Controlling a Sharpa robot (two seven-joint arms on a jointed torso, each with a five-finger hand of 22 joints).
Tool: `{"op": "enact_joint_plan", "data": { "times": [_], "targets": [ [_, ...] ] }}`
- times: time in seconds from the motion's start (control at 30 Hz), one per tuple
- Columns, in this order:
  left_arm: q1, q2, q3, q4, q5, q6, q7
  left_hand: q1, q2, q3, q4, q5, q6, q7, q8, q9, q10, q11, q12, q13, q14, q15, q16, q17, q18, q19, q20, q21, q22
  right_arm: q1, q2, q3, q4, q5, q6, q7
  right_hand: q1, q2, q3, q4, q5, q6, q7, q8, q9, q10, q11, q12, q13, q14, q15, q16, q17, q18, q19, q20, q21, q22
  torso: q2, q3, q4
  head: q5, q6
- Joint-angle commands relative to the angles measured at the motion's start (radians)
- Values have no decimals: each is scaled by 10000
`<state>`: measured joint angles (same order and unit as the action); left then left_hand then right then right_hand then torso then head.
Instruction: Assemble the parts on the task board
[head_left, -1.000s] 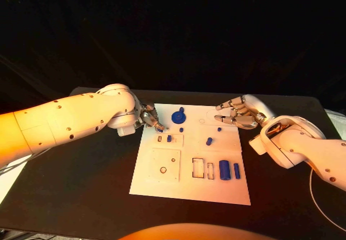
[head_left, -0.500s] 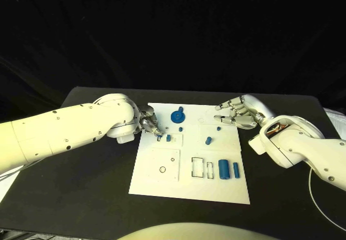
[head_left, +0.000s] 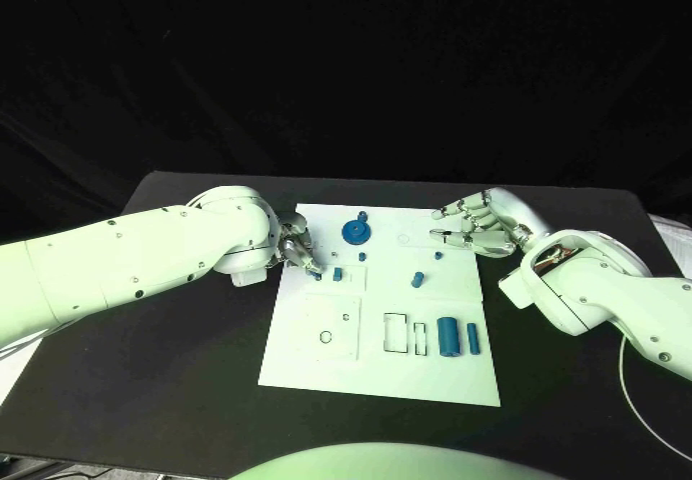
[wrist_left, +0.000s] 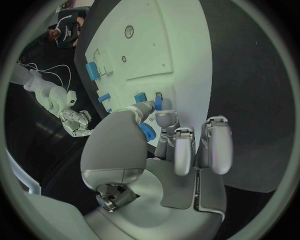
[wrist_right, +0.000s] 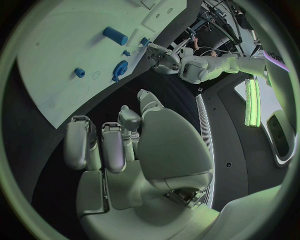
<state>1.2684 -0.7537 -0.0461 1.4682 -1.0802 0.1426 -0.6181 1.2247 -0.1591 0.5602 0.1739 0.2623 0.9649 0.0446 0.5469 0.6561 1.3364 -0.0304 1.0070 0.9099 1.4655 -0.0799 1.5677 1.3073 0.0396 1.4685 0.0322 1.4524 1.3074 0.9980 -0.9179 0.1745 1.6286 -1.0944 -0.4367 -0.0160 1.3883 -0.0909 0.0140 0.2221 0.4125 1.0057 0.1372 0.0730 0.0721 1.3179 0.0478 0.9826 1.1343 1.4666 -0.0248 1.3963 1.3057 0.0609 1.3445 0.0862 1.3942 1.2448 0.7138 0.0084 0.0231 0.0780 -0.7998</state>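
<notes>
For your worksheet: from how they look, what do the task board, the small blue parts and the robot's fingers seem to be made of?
Task board: matte white sheet, likely plastic, flat with even colour and no glare. Blue cylinder, standing for the blue parts: uniform smooth blue, probably moulded or printed plastic. Fingers of the left hand: silvery grey with a soft sheen, so metal or metallic-painted plastic; the look leaves it open.

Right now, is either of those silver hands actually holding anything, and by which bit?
The left hand pinches a small blue part between its fingertips; which end cannot be told. The right hand holds nothing.
</notes>
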Motion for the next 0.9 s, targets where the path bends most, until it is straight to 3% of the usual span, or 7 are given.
{"op": "enact_joint_plan", "data": {
  "times": [0.03,0.27,0.7,0.9],
  "targets": [
    [-24,-16,-14,16,-89,572,-171,-27,97,1402,-1369,90,77,-40,28,-2,71,-29,45,-2,1053,-46,31,2635,-11,189,-36,13,1362,-11,4,0,11,-25,134,29,-71,10,4,78,60,85,-2,-1,3,-50,7,69,10,487,17,-23,-2,157,-64,24,-38,-9,0,-6,1,-9,-1],
    [-27,-23,-15,61,-91,737,-181,-175,32,1519,-1490,322,151,-49,23,-41,124,-38,56,9,1053,-51,31,2635,-16,198,-46,23,1383,-14,14,0,12,-16,145,44,-71,10,4,78,60,85,-2,-1,3,-50,7,69,10,487,17,-23,-2,157,-64,24,-38,-9,10,-10,1,23,-18],
    [-28,123,-15,-67,-95,808,-217,-243,50,1539,-1489,361,172,-49,21,-53,145,-37,67,22,1053,-51,31,2635,-13,193,-47,14,1377,-17,18,0,27,-9,166,51,-71,10,4,78,60,85,-2,-1,3,-50,7,69,10,487,17,-23,-2,157,-64,24,-38,-9,11,5,0,55,-57],
    [-29,252,-23,-178,-97,967,-247,-679,155,1379,-1325,344,308,-115,41,-90,267,-68,178,125,1053,-64,31,2635,-27,224,-53,52,1431,-17,15,0,36,-8,168,51,-71,10,4,78,60,85,-2,-1,3,-50,7,69,10,487,17,-23,-2,157,-64,24,-38,-9,10,7,-13,66,-72]
  ]
}}
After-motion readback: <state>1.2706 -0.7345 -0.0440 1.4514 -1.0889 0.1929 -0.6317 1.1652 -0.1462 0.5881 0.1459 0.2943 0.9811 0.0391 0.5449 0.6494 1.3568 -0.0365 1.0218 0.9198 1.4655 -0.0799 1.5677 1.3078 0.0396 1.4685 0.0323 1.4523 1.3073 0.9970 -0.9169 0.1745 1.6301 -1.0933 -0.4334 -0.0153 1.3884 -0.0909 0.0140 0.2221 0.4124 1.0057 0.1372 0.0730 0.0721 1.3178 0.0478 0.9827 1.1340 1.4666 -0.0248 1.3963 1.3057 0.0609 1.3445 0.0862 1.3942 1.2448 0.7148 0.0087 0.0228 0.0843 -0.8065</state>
